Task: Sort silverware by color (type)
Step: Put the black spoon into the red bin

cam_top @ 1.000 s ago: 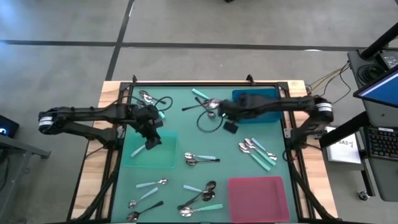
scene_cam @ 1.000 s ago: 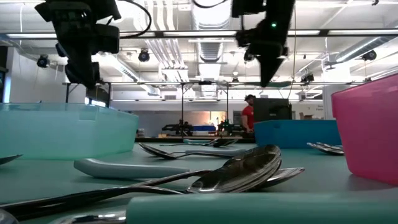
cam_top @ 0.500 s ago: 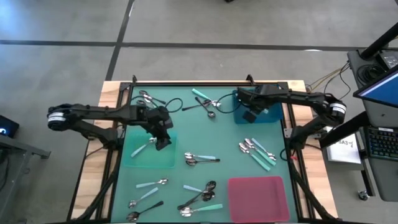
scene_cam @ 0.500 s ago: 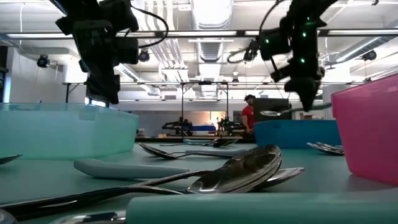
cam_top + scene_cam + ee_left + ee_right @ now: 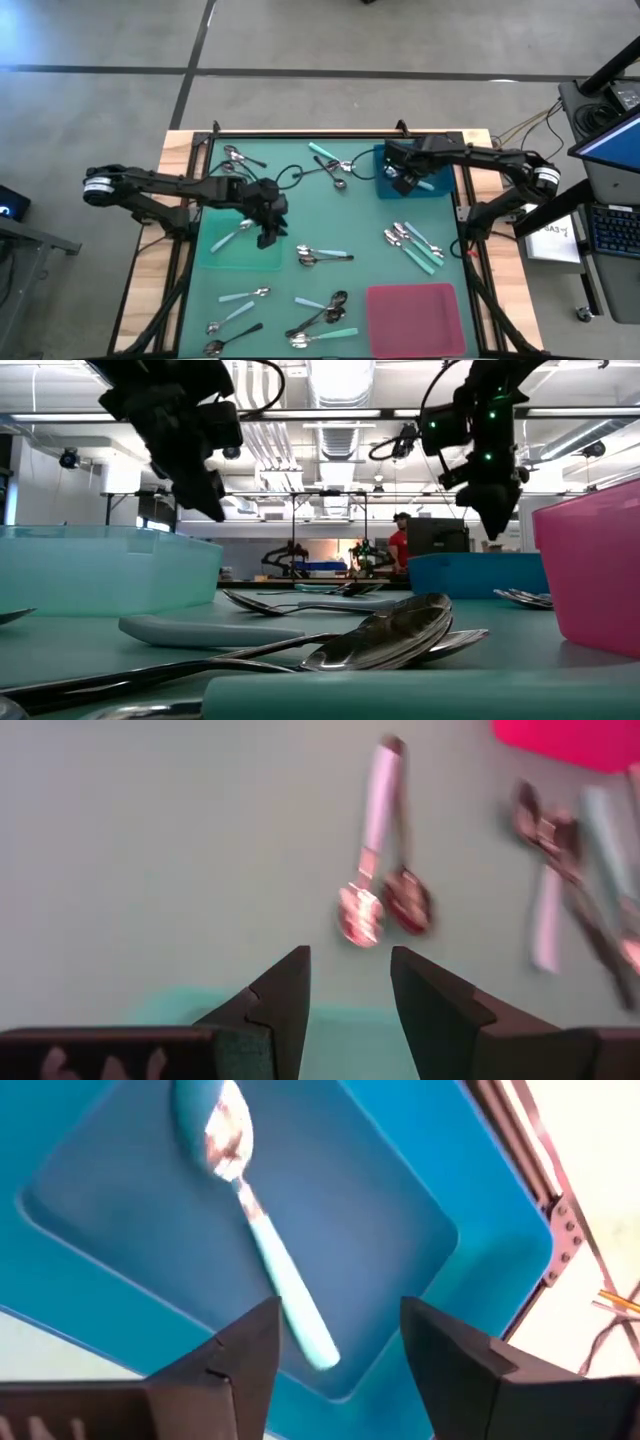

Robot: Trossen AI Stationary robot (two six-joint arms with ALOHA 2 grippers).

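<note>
Right gripper [image 5: 335, 1345]: hangs over the blue tray [image 5: 436, 185] at the desk's far right corner, jaws apart and empty.
Blue tray contents: one teal-handled spoon [image 5: 250, 1220] lies flat in it, just ahead of the right jaws, its handle end pointing back toward them and its bowl away.
Left gripper [image 5: 348, 1000]: hangs over the near-right edge of the pale teal tray [image 5: 222, 259], jaws apart with nothing between them.
Key relation: a pair of spoons [image 5: 382, 890] lies on the bare desk [image 5: 350, 220] just beyond the left jaws, toward the desk's middle. Their bowls face the jaws, and the handles run straight away, roughly in line with the gap.
Nearer arm: the left, I judge; the right is well apart from that pair.
Pale teal tray contents: one pale-handled spoon [image 5: 232, 236], lying at a slant.
Pink tray [image 5: 415, 318]: near right of the desk, nothing visible in it.
Unsorted spoons: a cluster [image 5: 415, 245] on the right between the blue and pink trays, more along the near edge [image 5: 325, 318], and some at the far edge [image 5: 240, 158].
</note>
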